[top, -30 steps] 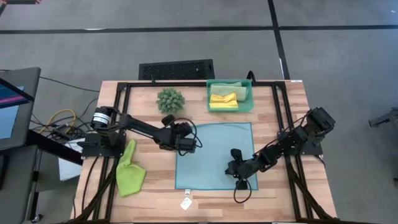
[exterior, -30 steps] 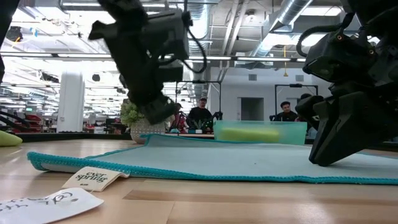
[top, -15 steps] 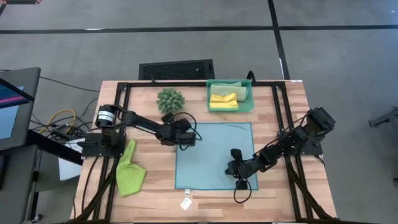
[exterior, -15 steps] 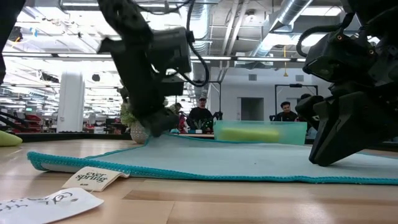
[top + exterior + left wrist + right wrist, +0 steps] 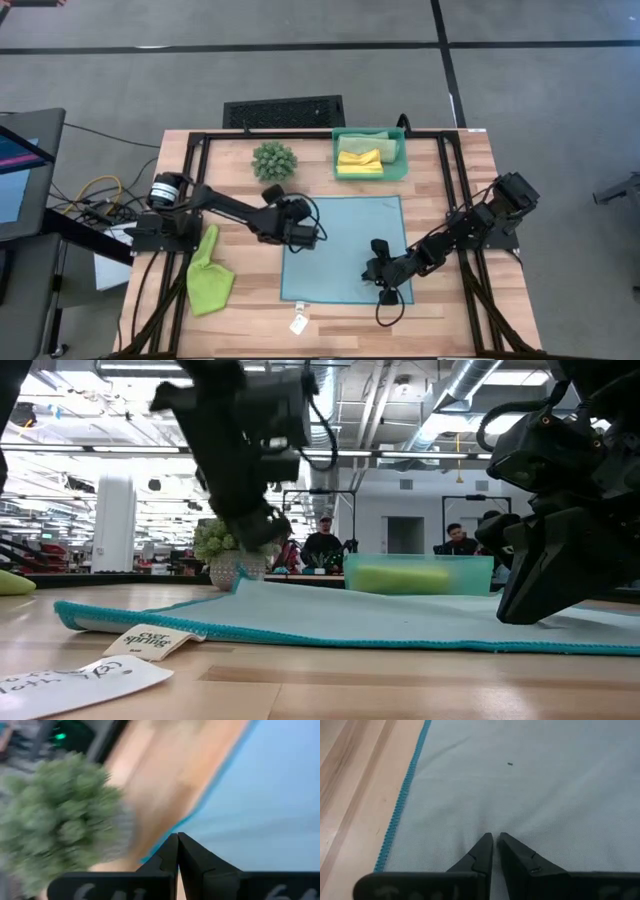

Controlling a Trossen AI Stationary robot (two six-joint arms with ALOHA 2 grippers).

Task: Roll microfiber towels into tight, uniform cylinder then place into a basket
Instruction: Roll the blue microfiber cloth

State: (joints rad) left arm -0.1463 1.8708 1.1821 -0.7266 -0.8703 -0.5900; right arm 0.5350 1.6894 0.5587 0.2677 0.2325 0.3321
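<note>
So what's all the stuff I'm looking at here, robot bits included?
light blue towel: one, spread flat, table middle
lime green towel: one, crumpled, left side
yellow towel: one, in the basket
sage green towel: one, in the basket, behind the yellow
basket: one, teal, far edge
plant ball: one, green, far edge
paper tags: white, near edge
grille: one, black, floor beyond table
left gripper: shut, over the blue towel's left edge
right gripper: pressing on the blue towel's near right part

The left gripper's (image 5: 177, 851) two dark fingers (image 5: 167, 856) meet tip to tip over the teal-edged corner of the light blue towel (image 5: 265, 805) on bare wood, with a blurred, seemingly spiky green plant ball (image 5: 57, 820) nearby.
</note>
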